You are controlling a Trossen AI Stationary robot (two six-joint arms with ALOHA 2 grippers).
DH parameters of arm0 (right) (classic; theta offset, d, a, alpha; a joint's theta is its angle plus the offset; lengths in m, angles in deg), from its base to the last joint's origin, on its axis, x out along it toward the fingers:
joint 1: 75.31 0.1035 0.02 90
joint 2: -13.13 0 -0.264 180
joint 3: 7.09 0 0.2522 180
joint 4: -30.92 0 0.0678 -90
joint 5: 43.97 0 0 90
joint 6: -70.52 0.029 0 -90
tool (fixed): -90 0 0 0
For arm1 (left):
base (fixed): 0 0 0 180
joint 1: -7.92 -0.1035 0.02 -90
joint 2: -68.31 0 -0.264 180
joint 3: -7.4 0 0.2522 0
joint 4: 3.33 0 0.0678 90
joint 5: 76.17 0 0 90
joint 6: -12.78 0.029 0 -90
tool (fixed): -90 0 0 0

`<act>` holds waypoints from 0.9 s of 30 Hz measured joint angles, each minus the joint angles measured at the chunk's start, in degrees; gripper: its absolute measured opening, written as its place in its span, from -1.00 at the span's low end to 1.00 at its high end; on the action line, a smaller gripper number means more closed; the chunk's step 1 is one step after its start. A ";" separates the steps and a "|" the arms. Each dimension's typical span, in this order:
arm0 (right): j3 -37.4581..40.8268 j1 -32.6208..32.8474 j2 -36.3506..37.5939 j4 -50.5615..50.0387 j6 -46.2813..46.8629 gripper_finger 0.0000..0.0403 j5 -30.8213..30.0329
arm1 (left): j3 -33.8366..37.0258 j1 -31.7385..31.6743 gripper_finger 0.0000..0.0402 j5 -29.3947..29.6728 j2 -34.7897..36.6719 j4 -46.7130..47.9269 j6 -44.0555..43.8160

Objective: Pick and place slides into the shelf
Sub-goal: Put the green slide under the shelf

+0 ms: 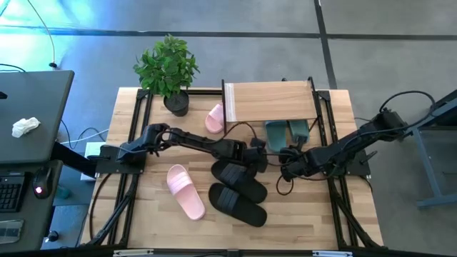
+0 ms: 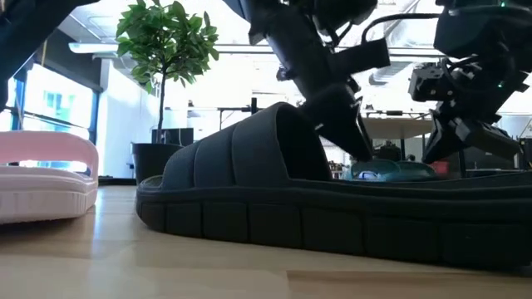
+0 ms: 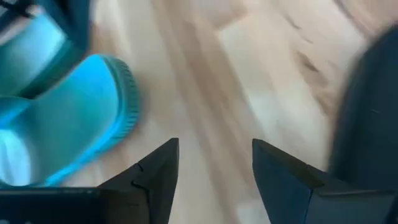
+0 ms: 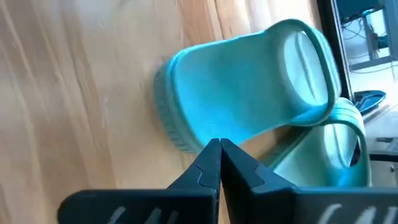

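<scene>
The shelf (image 1: 268,102) stands at the table's far side. Two teal slides (image 1: 285,131) lie on the table at the shelf's near edge, partly beneath the board. One pink slide (image 1: 214,118) lies by the shelf's left legs, and another (image 1: 186,190) lies flat near the front left. Two black slides (image 1: 239,178) (image 1: 237,205) lie flat at the middle. My left gripper (image 3: 214,155) is open and empty above bare table, between a teal slide (image 3: 68,118) and a black slide (image 3: 367,124). My right gripper (image 4: 219,149) is shut, its tips at the edge of a teal slide (image 4: 249,87). My right gripper's shut fingertips stand at the side rim (image 4: 186,134) of the nearer teal slide, coming from the table's right side. Nothing is between the fingers. Whether the tips touch the rim, I cannot tell. The slide lies on the table beside the second teal slide (image 4: 329,149).
A potted plant (image 1: 170,68) stands at the table's far left corner. In the low view a black slide (image 2: 274,183) fills the foreground, with a pink slide (image 2: 46,178) at its left. Cables hang around both wrists near the shelf. Bare table lies at the right front.
</scene>
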 joint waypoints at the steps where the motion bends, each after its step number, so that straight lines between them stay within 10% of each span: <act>1: -0.18 -0.47 0.00 0.33 0.02 -0.99 0.45 | 0.12 0.27 -0.12 -0.25 0.33 1.28 -0.02; 15: -0.53 -5.87 1.19 -0.26 2.03 -1.00 7.66 | 0.07 1.73 -0.43 2.52 0.61 8.74 -1.44; 27: -0.60 -3.45 16.43 -6.93 8.07 -1.00 5.71 | 0.16 1.43 -0.66 4.32 1.91 9.70 0.05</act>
